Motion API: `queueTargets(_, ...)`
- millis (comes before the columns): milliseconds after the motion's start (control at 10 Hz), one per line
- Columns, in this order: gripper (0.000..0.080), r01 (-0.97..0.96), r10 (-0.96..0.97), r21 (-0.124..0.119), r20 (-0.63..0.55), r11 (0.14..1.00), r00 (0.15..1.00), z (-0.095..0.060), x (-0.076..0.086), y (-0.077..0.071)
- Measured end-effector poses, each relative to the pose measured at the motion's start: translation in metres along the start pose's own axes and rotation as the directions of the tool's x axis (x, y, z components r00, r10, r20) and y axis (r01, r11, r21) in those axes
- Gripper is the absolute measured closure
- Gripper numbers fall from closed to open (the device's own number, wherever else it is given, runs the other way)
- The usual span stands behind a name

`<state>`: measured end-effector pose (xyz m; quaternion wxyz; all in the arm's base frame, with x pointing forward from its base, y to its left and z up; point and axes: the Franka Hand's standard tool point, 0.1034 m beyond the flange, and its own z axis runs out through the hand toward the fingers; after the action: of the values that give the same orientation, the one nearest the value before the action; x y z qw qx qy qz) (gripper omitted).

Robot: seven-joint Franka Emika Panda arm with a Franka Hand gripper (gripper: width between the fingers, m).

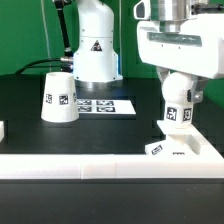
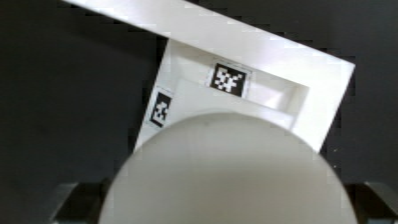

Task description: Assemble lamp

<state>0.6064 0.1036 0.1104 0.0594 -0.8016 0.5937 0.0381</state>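
My gripper (image 1: 178, 112) is shut on the lamp's rounded white bulb (image 1: 177, 110), which carries a tag, and holds it seated on the flat square base (image 1: 175, 150) at the exterior view's right. In the wrist view the bulb (image 2: 222, 170) fills the space between my fingers (image 2: 71, 205), and the base (image 2: 240, 85) with its tags lies below it against the white rail. The truncated-cone shade (image 1: 59, 96) stands wide end down on the black table at the exterior view's left, apart from the gripper.
The marker board (image 1: 103, 105) lies flat on the table behind, in front of the robot's white body (image 1: 92, 40). A white rail (image 1: 100, 165) runs across the table. A small white piece (image 1: 3, 128) sits at the far left.
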Motion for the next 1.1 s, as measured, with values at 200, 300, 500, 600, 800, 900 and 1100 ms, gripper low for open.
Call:
queueTargets(200,0.022,-0.152,0.153,-0.021,0.042,0.988,0.987,-0.0017,-0.0033,0.0002)
queueTargets(300,0.022,-0.207,0.208,-0.014,0.049,0.978,0.977,-0.001,-0.0042,-0.0007)
queueTargets(500,0.0211,-0.158,0.159,-0.013,0.047,0.987,0.986,-0.0006,-0.0055,-0.0004)
queueTargets(600,0.0124,-0.072,0.073,-0.01,0.048,0.997,0.996,-0.0009,-0.0072,-0.0003)
queueTargets(800,0.0101,0.048,-0.048,-0.003,0.049,0.999,0.998,-0.0023,-0.0106,-0.0011)
queueTargets(900,0.0101,0.151,-0.151,0.004,0.048,0.988,0.987,-0.0025,-0.0104,-0.0012)
queueTargets(1100,0.01,0.353,-0.354,0.012,0.048,0.935,0.934,-0.0015,-0.0102,-0.0008)
